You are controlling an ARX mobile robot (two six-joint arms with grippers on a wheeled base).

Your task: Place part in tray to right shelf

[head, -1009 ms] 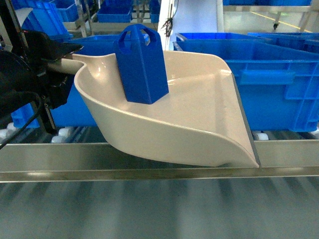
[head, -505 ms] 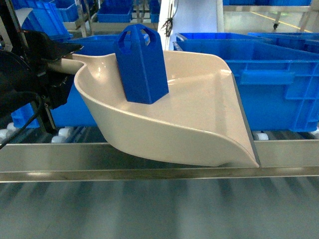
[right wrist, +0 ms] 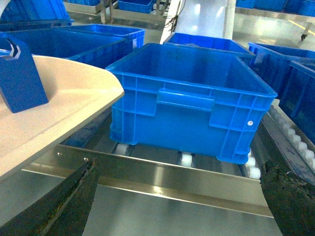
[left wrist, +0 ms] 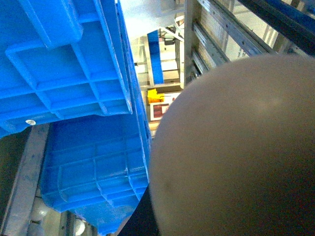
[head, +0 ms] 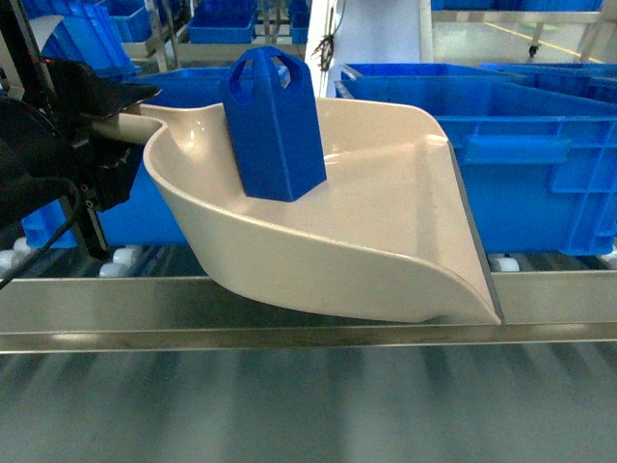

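Part riding upright in tray above the shelf rail.
My left pincer (head: 106, 125) grips the tray (head: 386, 222) handle; right pincer (right wrist: 177, 196) open, empty. Tilting could topple the part (head: 275, 125) beside the crate (head: 540, 154), off the shelf (head: 289, 309).

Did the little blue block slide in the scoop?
No. The block stands at the same spot in the scoop, same place against the steel rail.

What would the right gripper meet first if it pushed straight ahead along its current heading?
Probably the right shelf's steel front rail, then the blue crate behind it; depth is unclear. The right gripper is open and empty.
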